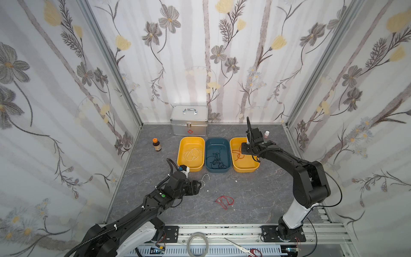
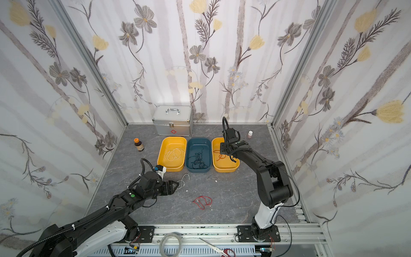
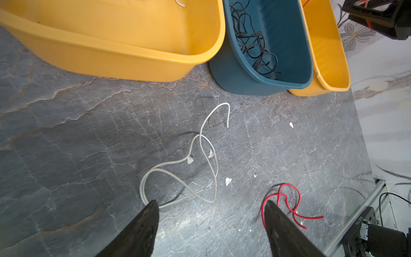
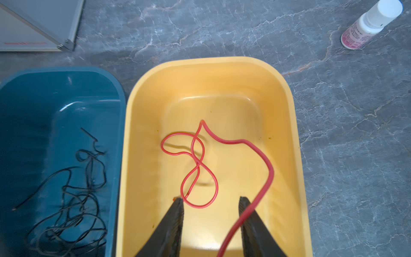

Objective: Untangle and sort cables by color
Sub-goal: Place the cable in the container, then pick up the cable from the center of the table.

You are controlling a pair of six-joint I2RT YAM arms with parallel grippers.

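Note:
Three bins stand in a row. The left yellow bin [image 1: 180, 144] holds white cables [image 1: 193, 154], the blue bin [image 1: 208, 144] black cables [image 1: 216, 161], and the right yellow bin [image 1: 244, 170] a red cable [image 4: 270, 169]. My right gripper [image 4: 211, 199] hangs over that bin, open; the red cable runs between its jaws along one finger [image 4: 251, 213], not pinched. On the table lie a looped white cable [image 3: 200, 142] and a red cable [image 3: 287, 200]. My left gripper [image 3: 210, 202] hovers open just short of them, one fingertip near each, nothing held.
A metal case [image 1: 189, 120] stands behind the bins. A brown bottle [image 1: 157, 144] is at the left and a small white-capped bottle [image 1: 266, 134] at the back right. A tape ring [image 1: 197, 244] and scissors [image 1: 242, 248] lie on the front rail.

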